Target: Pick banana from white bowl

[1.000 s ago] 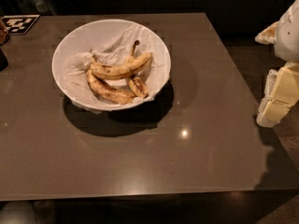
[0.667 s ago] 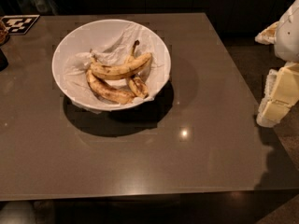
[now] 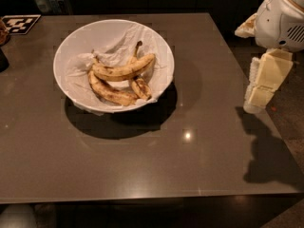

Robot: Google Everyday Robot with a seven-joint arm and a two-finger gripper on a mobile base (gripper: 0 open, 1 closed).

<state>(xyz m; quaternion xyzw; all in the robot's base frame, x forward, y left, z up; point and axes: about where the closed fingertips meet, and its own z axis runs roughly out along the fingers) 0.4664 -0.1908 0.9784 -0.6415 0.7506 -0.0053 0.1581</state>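
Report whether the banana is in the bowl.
In: the banana lies inside the white bowl; the gripper hangs beside the table.

We see what looks like a robot test space furnished as a dining area: a dark table (image 3: pixel 199 165), a white bowl (image 3: pixel 161 46) of bananas (image 3: pixel 121 72), a black-and-white marker tag (image 3: pixel 19 23), and the gripper (image 3: pixel 256 99) hanging beside the table's right edge.

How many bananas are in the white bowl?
3. The banana lies across the middle of the white bowl; a browner banana curves below it; a stubby banana sits lower right. The claw hangs beyond the table, at right.
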